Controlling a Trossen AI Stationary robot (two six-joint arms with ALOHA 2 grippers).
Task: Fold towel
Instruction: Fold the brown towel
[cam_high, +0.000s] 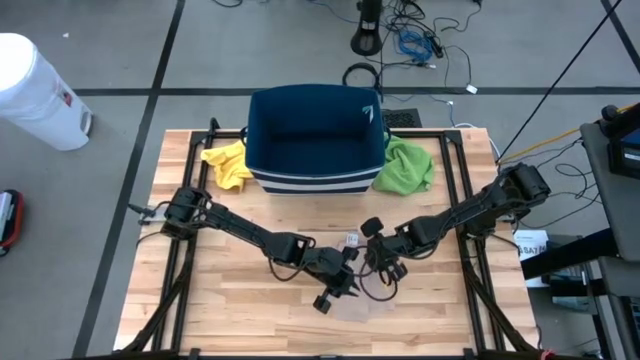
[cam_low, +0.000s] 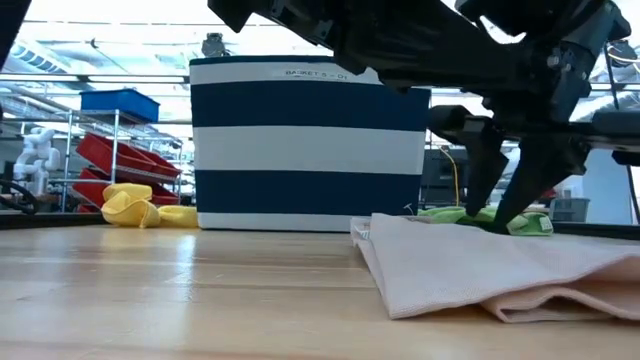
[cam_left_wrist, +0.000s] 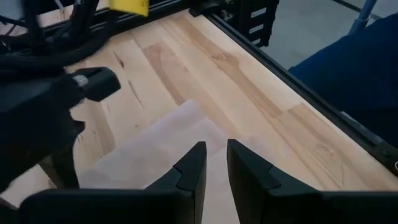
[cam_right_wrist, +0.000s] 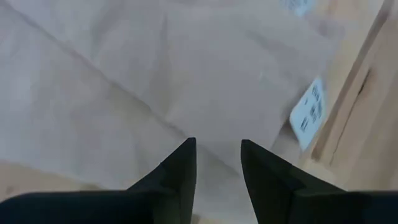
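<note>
A pale beige towel (cam_low: 480, 265) lies folded on the wooden table, near its front middle (cam_high: 352, 303). A white label (cam_right_wrist: 308, 115) sticks out at its far edge. My left gripper (cam_left_wrist: 214, 149) hovers over the towel (cam_left_wrist: 155, 149) with a narrow gap between its fingers and nothing in it. My right gripper (cam_right_wrist: 217, 146) points steeply down at the towel (cam_right_wrist: 155, 74), fingers apart and empty. In the low view its fingertips (cam_low: 497, 225) stand at the towel's far edge. In the high view both grippers (cam_high: 335, 290) (cam_high: 380, 265) meet over the towel. My right gripper comes from above, slanting down, and its fingertips (cam_low: 497, 225) reach the towel's far edge (cam_low: 440, 222). I cannot tell whether they touch the cloth. The towel lies flat on the table.
A navy and white striped basket (cam_high: 315, 140) stands at the table's far middle, with a yellow cloth (cam_high: 228, 165) to its left and a green cloth (cam_high: 405, 165) to its right. Black frame rails (cam_high: 470, 230) run along the table's sides. Bare wood lies left of the towel.
</note>
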